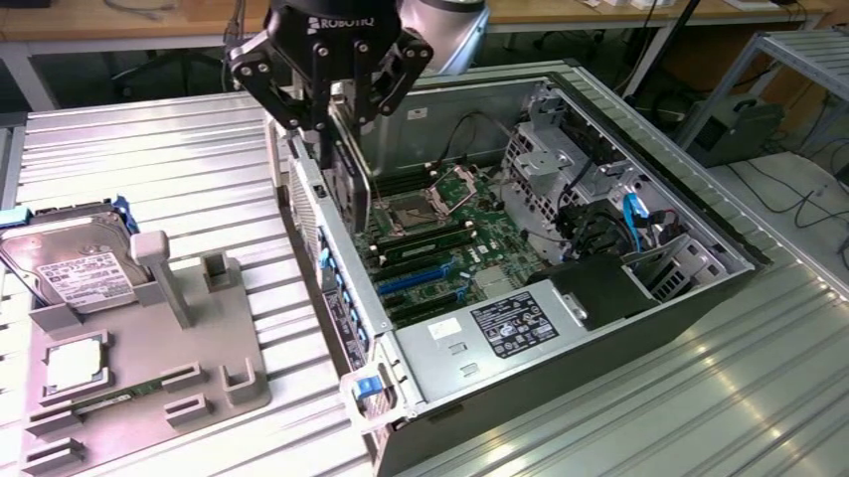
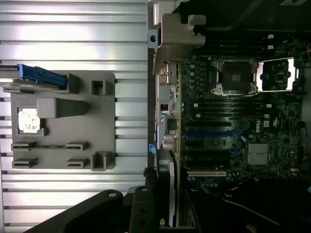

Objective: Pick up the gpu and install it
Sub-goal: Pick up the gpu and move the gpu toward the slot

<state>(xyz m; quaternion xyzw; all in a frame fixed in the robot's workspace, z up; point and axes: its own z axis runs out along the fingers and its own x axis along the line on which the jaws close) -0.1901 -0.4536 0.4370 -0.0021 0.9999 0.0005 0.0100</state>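
The gpu (image 1: 350, 189), a thin dark card with a silver bracket along one edge, hangs on edge from my gripper (image 1: 329, 131), which is shut on its upper end. It hovers above the open computer case (image 1: 690, 273), over the motherboard (image 1: 444, 243) near the case's rear wall, apart from the blue expansion slots (image 1: 418, 281). In the wrist view the gpu (image 2: 171, 102) shows edge-on, running out from my gripper (image 2: 171, 213) along the case's rear wall.
On the exterior view's left a grey holder tray (image 1: 199, 368) carries a silver hard drive (image 1: 74, 268) and a small square chip (image 1: 76, 366). The drive cage and cables (image 1: 623, 224) fill the case's far side. The ribbed metal table (image 1: 717, 397) surrounds everything.
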